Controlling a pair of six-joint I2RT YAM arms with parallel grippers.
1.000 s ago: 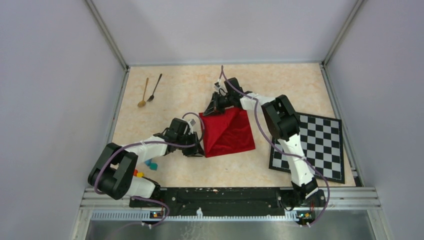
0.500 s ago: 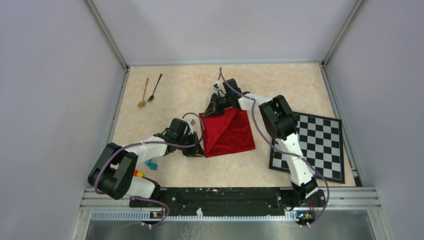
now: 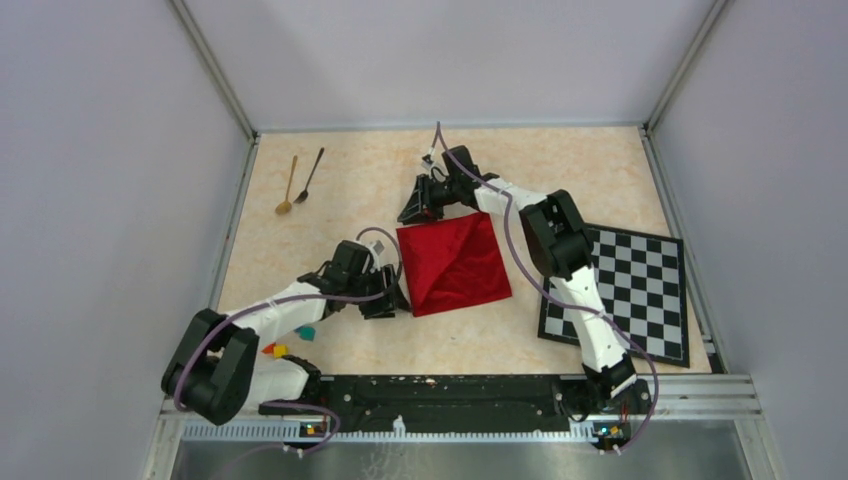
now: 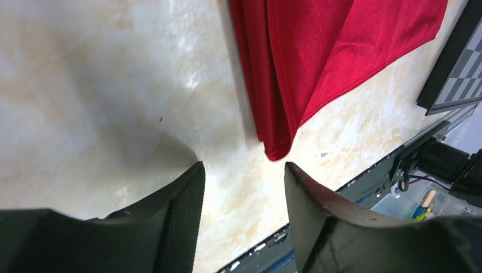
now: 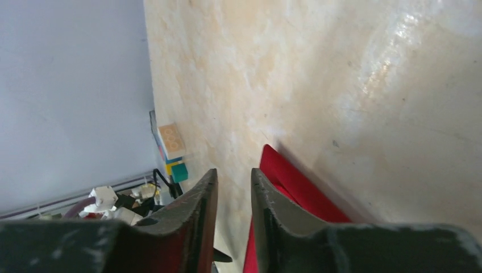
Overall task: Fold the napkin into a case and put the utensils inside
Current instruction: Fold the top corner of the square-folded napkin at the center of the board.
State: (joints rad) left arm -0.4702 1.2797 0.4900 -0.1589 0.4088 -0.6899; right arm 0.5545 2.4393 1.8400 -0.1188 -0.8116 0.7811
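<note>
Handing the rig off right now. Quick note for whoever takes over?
Left gripper: open, empty, just off the napkin's near left corner.
Right gripper: slightly open, empty, at its far left corner.
Napkin lies flat, partly folded with a diagonal crease, not yet a case.
Gold spoon and black spoon: side by side at far left, untouched.
Left to do: finish the folds, load both spoons.

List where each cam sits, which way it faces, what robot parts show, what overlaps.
Top external: above and behind the robot, looking down on the table; left arm and right arm whole.
Left wrist: low over the table, facing the napkin's near-left corner; left gripper open at bottom.
Right wrist: low, facing the napkin's far-left corner; right gripper slightly open.
Shared: all three show the napkin.
</note>
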